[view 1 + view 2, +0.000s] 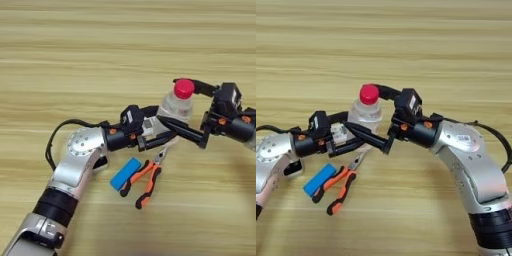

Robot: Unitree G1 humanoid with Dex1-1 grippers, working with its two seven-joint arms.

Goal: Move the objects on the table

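Nearest on the bench (125, 45), toward 6 o'clock from the middle, lie the orange-handled pliers (146, 181), their handles pointing to about 7 o'clock and their metal nose to 1 o'clock. Just beside them at 9 o'clock lies the blue rectangular block (125, 173), slanted the same way and close against the nearer handle; whether they touch cannot be told.

Farther in, the left gripper (159, 135) comes in from 8 o'clock on its silver arm. Its black fingers reach toward the lower side of the clear plastic bottle with red cap (364, 113), one above and one below a pale part at the wrist. Whether they are spread or pressed on anything cannot be told, since bottle and right fingers overlap them.

The right gripper (366, 111) comes in from 3 o'clock. Its fingers are spread wide around the bottle: one long finger (370, 137) passes along the near side of the body, the other curves round the far side by the cap. Whether they press the plastic cannot be told.

The bottle is upright over the middle of the bench, farthest of the things, its red cap on. Its body is clear, and what it contains cannot be told.
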